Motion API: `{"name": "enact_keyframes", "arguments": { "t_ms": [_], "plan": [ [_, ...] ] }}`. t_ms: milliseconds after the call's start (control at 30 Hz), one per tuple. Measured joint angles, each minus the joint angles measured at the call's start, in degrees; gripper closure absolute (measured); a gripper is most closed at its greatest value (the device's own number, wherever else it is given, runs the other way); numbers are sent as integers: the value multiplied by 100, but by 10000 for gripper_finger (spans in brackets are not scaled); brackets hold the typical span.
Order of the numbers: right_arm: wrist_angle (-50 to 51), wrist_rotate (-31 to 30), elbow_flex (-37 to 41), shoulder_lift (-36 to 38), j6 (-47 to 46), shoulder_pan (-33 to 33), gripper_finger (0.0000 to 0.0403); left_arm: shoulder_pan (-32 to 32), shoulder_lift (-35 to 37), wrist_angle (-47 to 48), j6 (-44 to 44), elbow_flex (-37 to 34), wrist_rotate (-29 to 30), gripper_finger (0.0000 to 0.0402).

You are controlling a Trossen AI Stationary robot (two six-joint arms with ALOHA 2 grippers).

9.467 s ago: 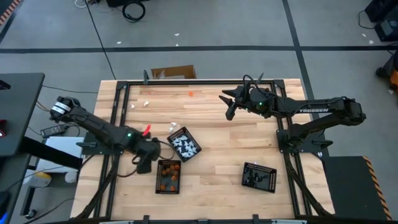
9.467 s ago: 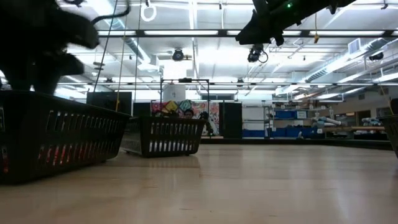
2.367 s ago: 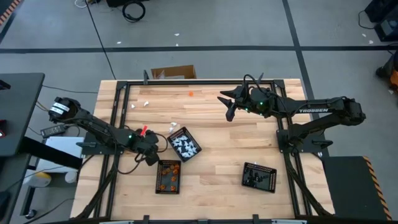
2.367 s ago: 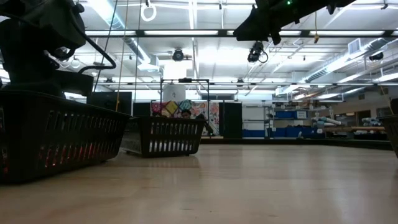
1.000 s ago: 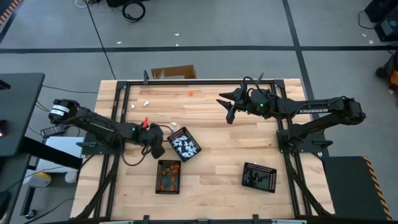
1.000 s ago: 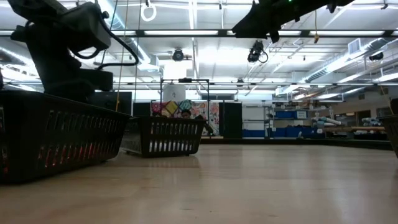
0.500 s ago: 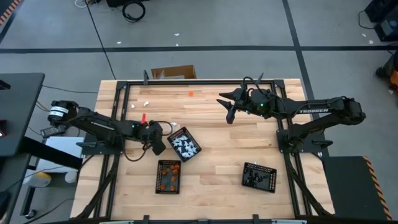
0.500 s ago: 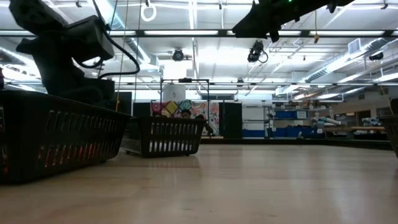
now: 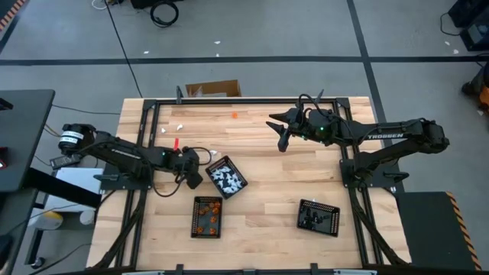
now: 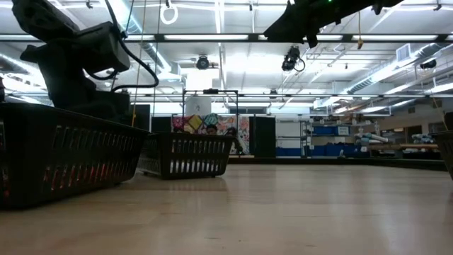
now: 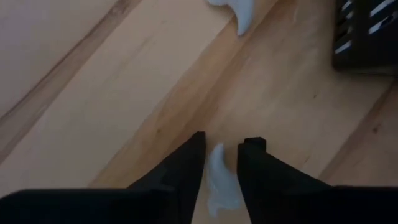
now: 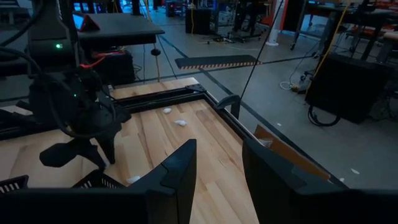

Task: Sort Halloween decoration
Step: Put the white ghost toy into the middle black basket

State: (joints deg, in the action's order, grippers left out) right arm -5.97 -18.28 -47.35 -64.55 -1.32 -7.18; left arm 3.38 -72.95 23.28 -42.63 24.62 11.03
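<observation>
My left gripper [image 9: 197, 172] points down at the table just left of the black tray [image 9: 227, 176] that holds white decoration pieces. In the left wrist view it [image 11: 222, 158] is closing on a small white piece [image 11: 219, 180]. Another loose white piece [image 11: 239, 12] lies flat on the wood beyond it. Further trays hold orange pieces [image 9: 207, 216] and black pieces [image 9: 318, 217]. My right gripper [image 9: 279, 136] hangs high over the far middle of the table, open, with nothing between its fingers [image 12: 180, 168]. My left gripper has the small white piece [image 11: 214, 165] between its two fingers, which come from above, pointing steeply down. The piece lies in the gap between the fingers, with space left beside it. It lies on the wooden table top under the fingers.
Loose white pieces [image 9: 179, 126] and one orange piece [image 9: 234, 115] lie on the far part of the table. A black metal frame [image 9: 229, 101] runs round the table. In the low view, trays [image 10: 185, 156] stand at the left; bare wood lies in the middle.
My left gripper has moved a little toward the far edge and down, ending beside the tray of white pieces. My right arm has kept still.
</observation>
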Motion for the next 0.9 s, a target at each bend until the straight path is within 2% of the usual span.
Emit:
{"name": "enact_keyframes", "arguments": {
  "t_ms": [400, 600, 800, 900],
  "plan": [
    [-1, -2, 0, 0, -2, 0, 268, 4, 0, 53, 283, -4, -104, 396],
    [-1, 0, 0, 0, -4, 0, 268, 6, -22, 183, 341, 103, -180, 401],
    [2, -1, 0, 0, -4, 4, 268, 21, -50, 1132, 678, 726, -150, 401],
    [3, -2, 0, 0, -4, 20, 268, 15, -37, 1268, 830, 1055, -4, 401]
  ]
}}
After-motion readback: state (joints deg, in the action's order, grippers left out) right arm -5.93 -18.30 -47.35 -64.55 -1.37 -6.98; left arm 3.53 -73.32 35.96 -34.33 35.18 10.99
